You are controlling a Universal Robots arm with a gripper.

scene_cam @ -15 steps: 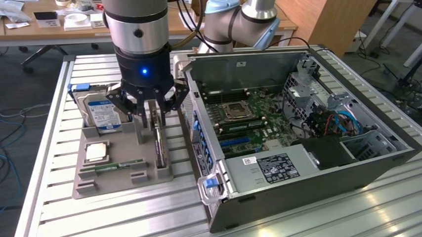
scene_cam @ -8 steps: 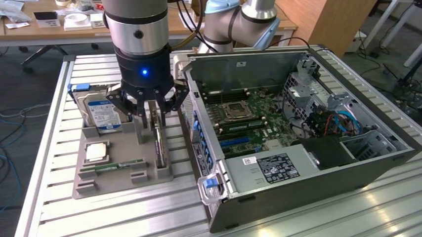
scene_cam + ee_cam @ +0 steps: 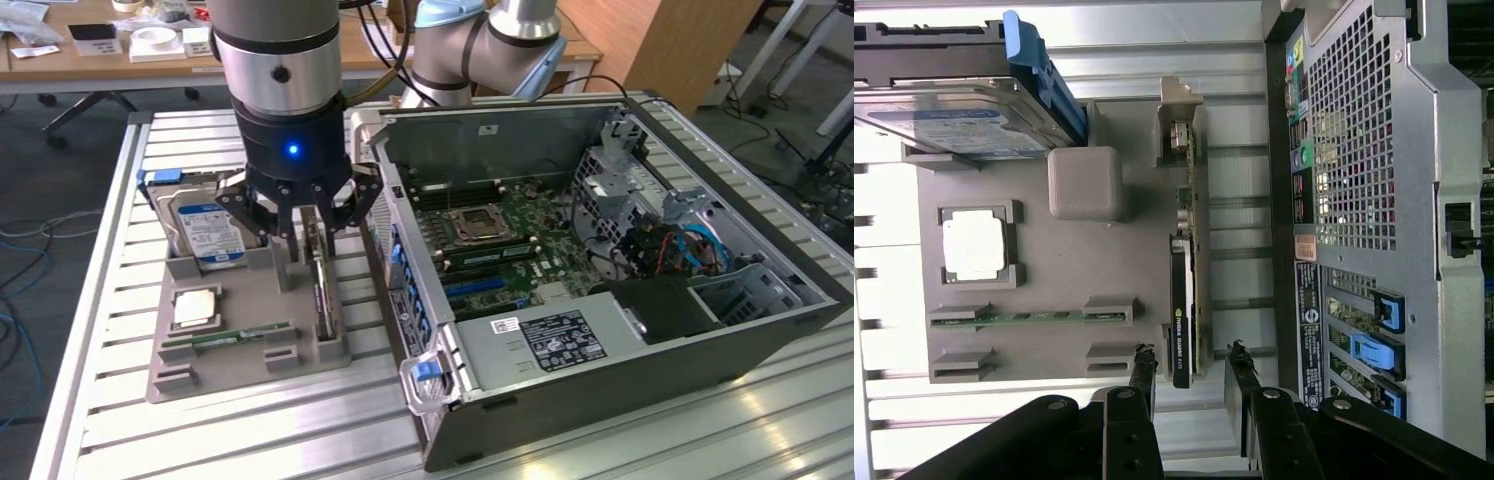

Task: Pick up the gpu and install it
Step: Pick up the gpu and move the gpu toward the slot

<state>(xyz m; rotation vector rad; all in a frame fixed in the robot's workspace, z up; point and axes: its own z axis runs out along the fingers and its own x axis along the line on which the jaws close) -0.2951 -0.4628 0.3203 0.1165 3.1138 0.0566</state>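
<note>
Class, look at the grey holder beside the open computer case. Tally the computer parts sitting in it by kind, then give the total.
hard drive: 1
processor chip: 1
memory stick: 1
gpu: 1
Total in the grey holder: 4

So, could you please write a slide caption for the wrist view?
Open gripper lined up over the gpu, standing on edge in the grey holder beside the computer case.

Bright, even light; some glare.
</note>
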